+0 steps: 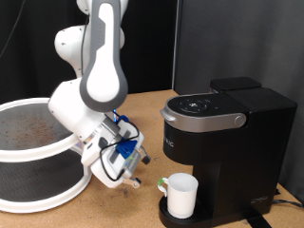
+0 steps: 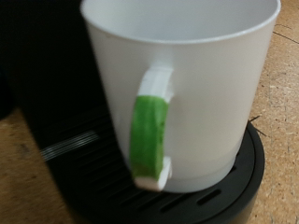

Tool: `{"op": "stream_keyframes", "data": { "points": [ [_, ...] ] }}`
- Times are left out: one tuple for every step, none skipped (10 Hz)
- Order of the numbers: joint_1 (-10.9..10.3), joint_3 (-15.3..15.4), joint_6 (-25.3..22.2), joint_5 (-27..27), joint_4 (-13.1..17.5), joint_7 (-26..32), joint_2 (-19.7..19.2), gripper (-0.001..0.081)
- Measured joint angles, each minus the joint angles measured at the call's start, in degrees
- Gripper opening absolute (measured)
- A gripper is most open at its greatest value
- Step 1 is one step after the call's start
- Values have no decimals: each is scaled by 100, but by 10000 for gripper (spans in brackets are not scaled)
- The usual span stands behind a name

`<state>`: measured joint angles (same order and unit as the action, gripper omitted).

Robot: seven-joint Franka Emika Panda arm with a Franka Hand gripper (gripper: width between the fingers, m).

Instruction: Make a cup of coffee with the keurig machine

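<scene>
The white cup (image 1: 182, 195) stands upright on the round drip tray under the brew head of the black keurig machine (image 1: 228, 128). Its handle, with a green strip, points toward the exterior view's left. In the wrist view the cup (image 2: 206, 84) fills the frame, with the handle (image 2: 151, 126) facing the camera and the black drip tray (image 2: 234, 191) below it. My gripper (image 1: 131, 173) hangs low over the table just to the left of the cup in the exterior view, apart from it. Its fingers do not show in the wrist view. The machine's lid is down.
A large round white-rimmed two-tier stand (image 1: 28, 142) sits at the exterior view's left, close behind the arm. The wooden table top (image 1: 142, 109) runs under everything. A dark curtain hangs behind the machine.
</scene>
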<state>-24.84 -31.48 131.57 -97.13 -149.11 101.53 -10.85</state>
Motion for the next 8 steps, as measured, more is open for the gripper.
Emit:
{"op": "stream_keyframes", "data": {
  "points": [
    [79, -68, -121, 200, -146, -73, 246, 807],
    [75, -59, -65, 193, -143, -73, 224, 807],
    [78, -62, -61, 201, -153, 17, 213, 807],
    [89, -88, -101, 201, -177, 152, 240, 807],
    [118, -133, -154, 199, -230, 335, 338, 807],
    [168, -205, -244, 199, -317, 487, 523, 807],
    [238, -292, -384, 202, -409, 533, 743, 807],
    [311, -376, -517, 304, -488, 508, 978, 807]
  ]
}}
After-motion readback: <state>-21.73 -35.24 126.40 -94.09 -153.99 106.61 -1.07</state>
